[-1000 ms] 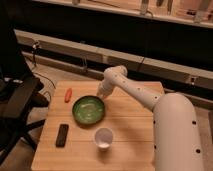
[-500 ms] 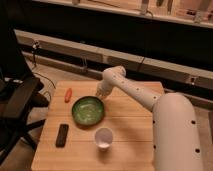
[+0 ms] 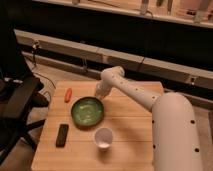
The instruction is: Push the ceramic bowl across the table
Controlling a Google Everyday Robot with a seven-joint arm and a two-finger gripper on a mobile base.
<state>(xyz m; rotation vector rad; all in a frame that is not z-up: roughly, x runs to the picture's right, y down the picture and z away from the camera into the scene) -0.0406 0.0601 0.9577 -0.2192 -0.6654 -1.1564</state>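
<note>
I logged the gripper (image 3: 100, 94) low over the table (image 3: 130, 125), at the far rim of the ceramic bowl (image 3: 87, 111), on the bowl's right-hand back edge as the camera saw it. Whether it was touching the rim I could not tell. The white arm (image 3: 135, 92) reached in from the right, elbow bent above the far side of the tabletop. The green bowl sat upright near the middle of the table, slightly toward the left. A white cup (image 3: 103, 137) stood just in front of the bowl, close to but apart from it. A dark rectangular object (image 3: 62, 135) lay flat near the front left corner. A small orange-red item (image 3: 68, 94) lay behind and left of the bowl. A black chair (image 3: 17, 102) stood beside the table's left edge.
</note>
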